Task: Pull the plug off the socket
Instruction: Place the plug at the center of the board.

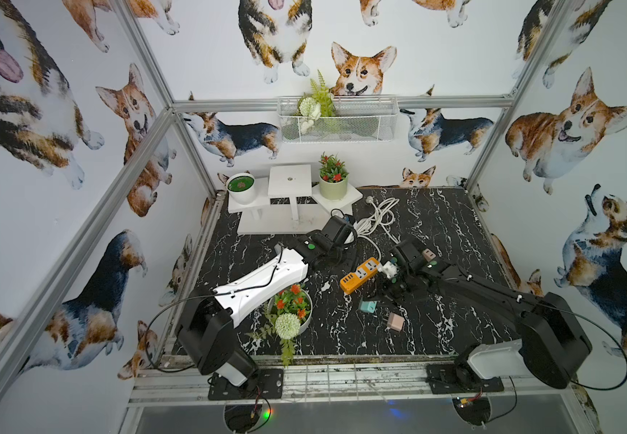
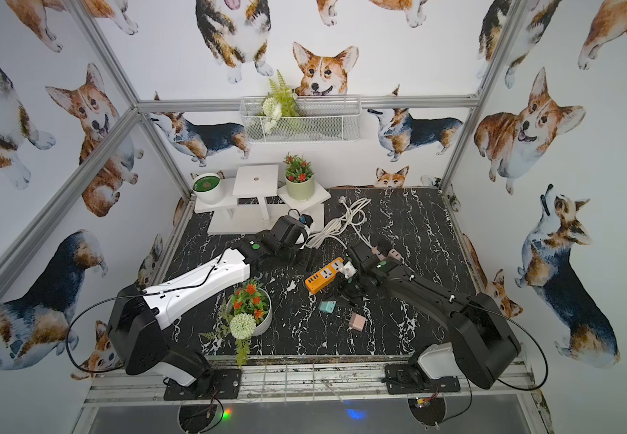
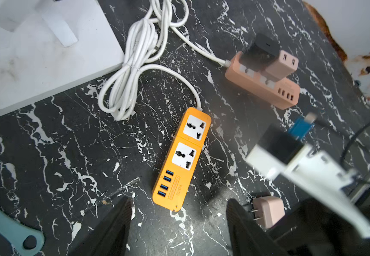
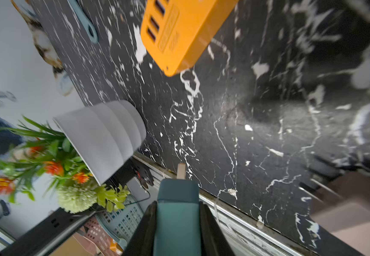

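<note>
nearest us, in the right wrist view, was the teal plug (image 4: 177, 212), clamped between the right jaws with one prong showing past its far end. it was out of the orange socket strip (image 4: 186, 33) and sat just beside that strip's usb end, on the side toward the front edge of the tabletop (image 1: 454, 225). we saw the strip lying angled near the middle of the tabletop, with both white sockets facing up and their holes bare. the left jaws stood wide apart over the strip's usb end, gripping nothing. a pink plug (image 1: 395, 322) lay on the tabletop near the teal plug, closer to the front edge. a pink strip (image 3: 263, 82) lay toward the right edge with a black adapter (image 3: 260, 52) and a pink adapter (image 3: 282, 65) seated in it. a white cable (image 1: 373, 218) was coiled toward the back edge, and a flower pot (image 1: 292, 312) stood by the front edge, left of centre.
</note>
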Robot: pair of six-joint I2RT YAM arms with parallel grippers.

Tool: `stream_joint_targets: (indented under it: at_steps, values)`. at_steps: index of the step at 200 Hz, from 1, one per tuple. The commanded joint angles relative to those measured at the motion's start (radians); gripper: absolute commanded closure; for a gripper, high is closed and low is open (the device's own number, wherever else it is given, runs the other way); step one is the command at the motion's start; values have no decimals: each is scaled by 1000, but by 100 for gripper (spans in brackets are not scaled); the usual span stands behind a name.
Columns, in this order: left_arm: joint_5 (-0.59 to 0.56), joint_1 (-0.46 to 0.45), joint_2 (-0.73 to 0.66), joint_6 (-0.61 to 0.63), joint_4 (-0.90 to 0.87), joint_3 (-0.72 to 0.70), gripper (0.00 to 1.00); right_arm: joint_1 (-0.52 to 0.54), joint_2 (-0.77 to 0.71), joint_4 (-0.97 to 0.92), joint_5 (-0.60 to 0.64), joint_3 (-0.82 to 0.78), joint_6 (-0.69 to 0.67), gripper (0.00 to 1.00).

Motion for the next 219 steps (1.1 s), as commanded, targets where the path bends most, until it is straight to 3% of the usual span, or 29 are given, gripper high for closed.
stream_joint_targets:
  at_steps: [1, 88, 119, 142, 170, 219]
  values:
    - [20, 19, -44, -74, 40, -17, 27, 47, 40, 55, 2, 3, -74, 100]
    - [32, 40, -152, -132, 67, -91, 19, 115, 235, 250, -1, -28, -122, 100]
    - [35, 43, -162, -125, 59, -100, 19, 113, 272, 282, -26, -38, -125, 78]
    - [38, 43, -162, -122, 56, -103, 19, 114, 301, 262, -32, -37, -139, 73]
    - [38, 42, -165, -119, 58, -104, 19, 112, 315, 243, -23, -45, -145, 56]
    - [41, 43, -163, -130, 70, -107, 19, 95, 326, 198, 5, -34, -150, 48]
